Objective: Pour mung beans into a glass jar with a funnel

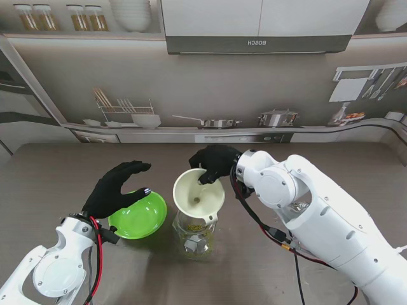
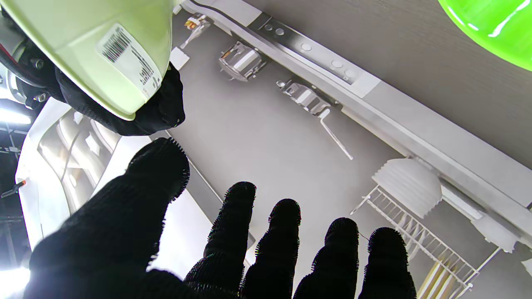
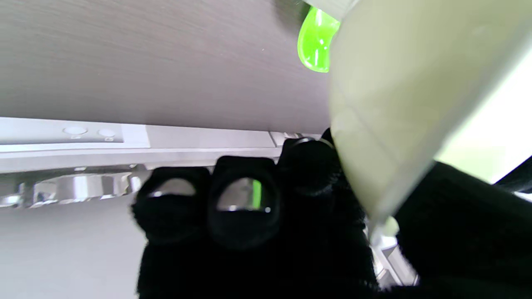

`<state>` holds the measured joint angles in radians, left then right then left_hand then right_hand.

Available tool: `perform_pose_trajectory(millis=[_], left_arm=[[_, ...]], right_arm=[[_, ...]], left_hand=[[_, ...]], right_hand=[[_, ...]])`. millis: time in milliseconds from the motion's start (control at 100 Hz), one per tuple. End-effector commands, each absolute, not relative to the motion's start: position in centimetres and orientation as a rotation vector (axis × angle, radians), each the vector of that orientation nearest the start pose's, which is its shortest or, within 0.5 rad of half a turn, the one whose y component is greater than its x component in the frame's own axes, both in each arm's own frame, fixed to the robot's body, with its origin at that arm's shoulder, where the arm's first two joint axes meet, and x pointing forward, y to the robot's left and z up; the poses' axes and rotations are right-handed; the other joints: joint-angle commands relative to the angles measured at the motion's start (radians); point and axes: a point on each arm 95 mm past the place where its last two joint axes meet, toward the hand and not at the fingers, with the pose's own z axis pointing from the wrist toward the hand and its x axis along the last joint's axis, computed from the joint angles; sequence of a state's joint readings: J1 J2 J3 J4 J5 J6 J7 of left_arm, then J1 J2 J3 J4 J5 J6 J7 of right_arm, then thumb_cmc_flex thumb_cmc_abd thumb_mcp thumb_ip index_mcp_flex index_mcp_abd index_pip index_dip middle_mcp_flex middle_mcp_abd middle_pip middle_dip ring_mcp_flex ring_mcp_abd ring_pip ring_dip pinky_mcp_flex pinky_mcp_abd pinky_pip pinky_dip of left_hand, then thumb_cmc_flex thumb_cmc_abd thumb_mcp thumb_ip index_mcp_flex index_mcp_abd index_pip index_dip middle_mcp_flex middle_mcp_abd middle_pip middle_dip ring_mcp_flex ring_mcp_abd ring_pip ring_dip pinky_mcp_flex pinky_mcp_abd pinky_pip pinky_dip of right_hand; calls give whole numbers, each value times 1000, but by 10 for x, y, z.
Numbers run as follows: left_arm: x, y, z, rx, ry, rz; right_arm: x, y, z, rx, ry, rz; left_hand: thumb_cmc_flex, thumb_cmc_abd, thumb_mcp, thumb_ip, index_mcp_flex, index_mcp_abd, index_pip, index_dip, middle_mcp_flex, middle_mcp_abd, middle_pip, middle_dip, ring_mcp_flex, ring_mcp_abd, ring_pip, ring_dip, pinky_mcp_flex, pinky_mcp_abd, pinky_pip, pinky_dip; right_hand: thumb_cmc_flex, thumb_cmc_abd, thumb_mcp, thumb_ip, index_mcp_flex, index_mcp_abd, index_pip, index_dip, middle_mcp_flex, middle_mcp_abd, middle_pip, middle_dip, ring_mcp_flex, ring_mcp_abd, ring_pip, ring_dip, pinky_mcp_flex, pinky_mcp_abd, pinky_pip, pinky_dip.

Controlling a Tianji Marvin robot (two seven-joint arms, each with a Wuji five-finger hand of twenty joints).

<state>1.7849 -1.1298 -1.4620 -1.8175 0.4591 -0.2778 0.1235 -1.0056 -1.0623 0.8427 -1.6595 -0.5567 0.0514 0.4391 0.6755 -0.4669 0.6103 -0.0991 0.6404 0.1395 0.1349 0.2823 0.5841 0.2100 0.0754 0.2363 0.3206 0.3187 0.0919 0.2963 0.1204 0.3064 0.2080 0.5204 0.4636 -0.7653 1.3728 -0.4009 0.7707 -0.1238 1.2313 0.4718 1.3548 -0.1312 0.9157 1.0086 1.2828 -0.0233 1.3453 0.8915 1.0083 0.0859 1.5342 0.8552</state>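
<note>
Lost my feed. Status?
Left hand open over green bowl. Right hand shut on funnel, held above glass jar. Nothing blocking.

Funnel (image 1: 198, 193) above jar (image 1: 194, 237), bowl (image 1: 139, 216) left

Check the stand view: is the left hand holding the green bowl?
No. The left hand hovers open, fingers spread, over the green bowl, which sits on the table.

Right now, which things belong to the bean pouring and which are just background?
In the job: funnel, glass jar, green bowl, right hand gripping the funnel rim, left hand open over the bowl.

Background: printed kitchen backdrop.
</note>
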Motion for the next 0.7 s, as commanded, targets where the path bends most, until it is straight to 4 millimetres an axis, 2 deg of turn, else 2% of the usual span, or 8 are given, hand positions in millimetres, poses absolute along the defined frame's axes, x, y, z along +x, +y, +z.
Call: perform_pose_trajectory(millis=[0, 260, 690], left_arm=[[357, 33, -264, -1439, 979, -2118], [358, 33, -265, -1444, 986, -2111], [359, 32, -267, -1453, 1004, -2093]], right_arm=[[468, 114, -184, 1194, 1901, 1668], [490, 86, -195, 1223, 1789, 1563], [528, 39, -248, 1201, 1727, 1370]], left_hand=[[19, 39, -19, 25, -2, -7, -8, 2, 14, -3, -4, -1, 17, -13, 3, -3, -4, -26, -31, -11], [19, 40, -20, 25, -1, -6, -8, 2, 14, -3, -4, -1, 16, -13, 2, -3, -5, -27, -31, -10], [21, 45, -23, 26, -1, -6, -8, 2, 16, -1, -4, -1, 16, -13, 2, -3, -6, -28, -31, -10]], right_hand=[[26, 20, 97, -11, -13, -45, 55, 35, 61, -24, 20, 14, 33, -19, 27, 15, 30, -64, 37, 28], [33, 35, 79, -6, -30, -43, 55, 43, 41, -19, 27, 23, 33, -15, 14, 11, 19, -56, 29, 33], [35, 55, 60, -2, -57, -45, 67, 44, 13, -24, 43, 21, 33, -17, -8, 1, 4, -50, 19, 36]])
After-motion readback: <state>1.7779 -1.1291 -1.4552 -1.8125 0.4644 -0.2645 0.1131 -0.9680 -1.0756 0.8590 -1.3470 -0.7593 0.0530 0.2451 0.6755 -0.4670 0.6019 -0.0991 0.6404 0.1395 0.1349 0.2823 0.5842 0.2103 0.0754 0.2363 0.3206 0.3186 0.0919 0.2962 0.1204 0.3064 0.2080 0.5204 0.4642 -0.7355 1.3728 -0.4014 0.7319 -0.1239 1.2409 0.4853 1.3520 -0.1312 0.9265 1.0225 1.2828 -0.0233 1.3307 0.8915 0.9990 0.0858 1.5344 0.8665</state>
